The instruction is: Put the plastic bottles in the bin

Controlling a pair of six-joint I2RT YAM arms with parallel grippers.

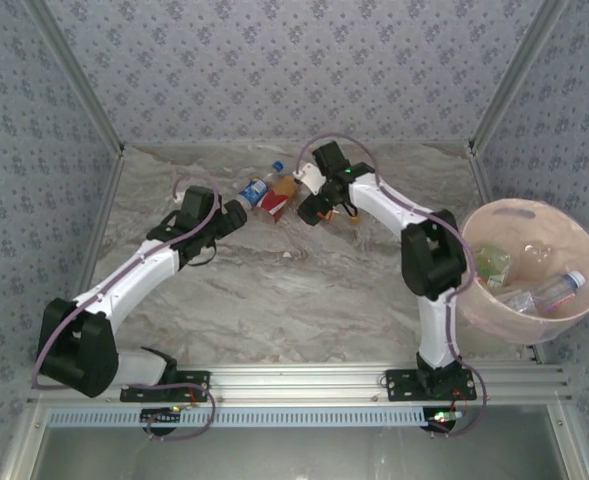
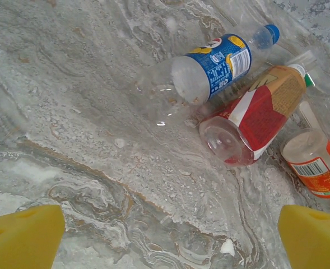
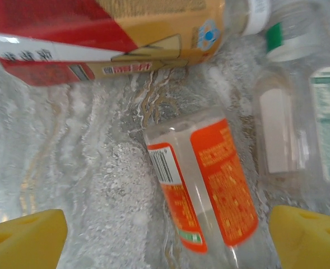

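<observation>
While I watch from above, the marble table (image 1: 274, 300) takes up most of the frame, boxed in by patterned walls. The bin (image 1: 494, 225) sits at the right edge of the frame, a wide pink-beige bucket. A blue-capped bottle (image 1: 552, 291) lies slantwise inside it, near a green-labelled one (image 1: 492, 265).

Both arms reach toward the upper middle, where the loose bottles cluster. The left gripper (image 1: 242, 208) has its yellow fingers (image 2: 24, 238) spread wide, with bare marble between them. The right gripper (image 1: 319, 210) is also spread, and nothing is pinched.

In the left wrist view, the blue-labelled bottle (image 2: 209, 67) lies on its side with its cap to the upper right and its clear base toward the centre. Touching it, the red-and-tan bottle (image 2: 254, 112) lies nearly parallel, base to the lower left.

In the right wrist view, the orange-labelled bottle (image 3: 209, 185) runs from mid-frame down to the bottom edge, between the fingers (image 3: 24, 241). A clear bottle (image 3: 299, 123) with a green cap lies just to its right, crowding that side.
</observation>
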